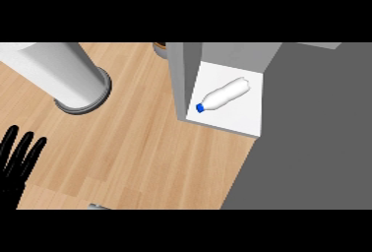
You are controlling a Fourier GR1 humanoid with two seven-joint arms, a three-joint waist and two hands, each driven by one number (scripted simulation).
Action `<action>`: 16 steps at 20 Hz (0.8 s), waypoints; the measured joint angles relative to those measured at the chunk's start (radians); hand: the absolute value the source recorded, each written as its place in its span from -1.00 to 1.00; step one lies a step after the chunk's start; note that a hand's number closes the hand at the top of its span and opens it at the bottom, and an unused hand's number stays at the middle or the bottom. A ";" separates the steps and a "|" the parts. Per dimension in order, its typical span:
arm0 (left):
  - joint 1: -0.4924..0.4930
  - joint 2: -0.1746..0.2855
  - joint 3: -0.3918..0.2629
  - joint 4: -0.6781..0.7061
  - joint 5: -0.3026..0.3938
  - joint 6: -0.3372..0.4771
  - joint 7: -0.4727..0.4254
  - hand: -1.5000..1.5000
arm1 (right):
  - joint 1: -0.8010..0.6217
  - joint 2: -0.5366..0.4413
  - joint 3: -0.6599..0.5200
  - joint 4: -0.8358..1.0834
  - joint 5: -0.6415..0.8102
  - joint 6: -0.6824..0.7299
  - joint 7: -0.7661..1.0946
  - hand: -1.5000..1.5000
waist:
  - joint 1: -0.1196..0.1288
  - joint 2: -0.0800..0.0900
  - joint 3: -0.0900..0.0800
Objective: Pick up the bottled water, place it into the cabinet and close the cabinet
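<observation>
Head view shows me the bottled water (224,94) lying on its side on the white floor of the cabinet (185,74), blue cap pointing lower left, so I judge the placing done and only the closing left. My left hand (16,162) rests released at the left edge beside the wooden tabletop (145,147), fingers straight and upward; my right hand is out of view

Head view checked for markings: no text, number, brand or sign can be read.
Water bottle (224,94): plain white body, blue cap, nothing legible on it.
Cabinet (183,78): grey walls and white inner floor, nothing legible.
Bench (145,147): wood grain only, nothing legible.
</observation>
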State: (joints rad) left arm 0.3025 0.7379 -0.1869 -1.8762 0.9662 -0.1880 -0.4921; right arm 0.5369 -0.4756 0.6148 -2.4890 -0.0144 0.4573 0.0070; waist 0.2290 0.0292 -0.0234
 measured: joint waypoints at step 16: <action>-0.004 0.035 0.031 0.021 0.026 -0.047 0.016 -1.00 | -0.192 -0.036 -0.009 0.009 -0.009 0.074 0.072 1.00 | 0.021 0.002 -0.007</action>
State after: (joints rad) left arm 0.2982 0.7725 -0.1563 -1.8550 0.9922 -0.2350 -0.4761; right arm 0.3446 -0.5114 0.6054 -2.4804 -0.0234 0.5309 0.0793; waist 0.2503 0.0307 -0.0307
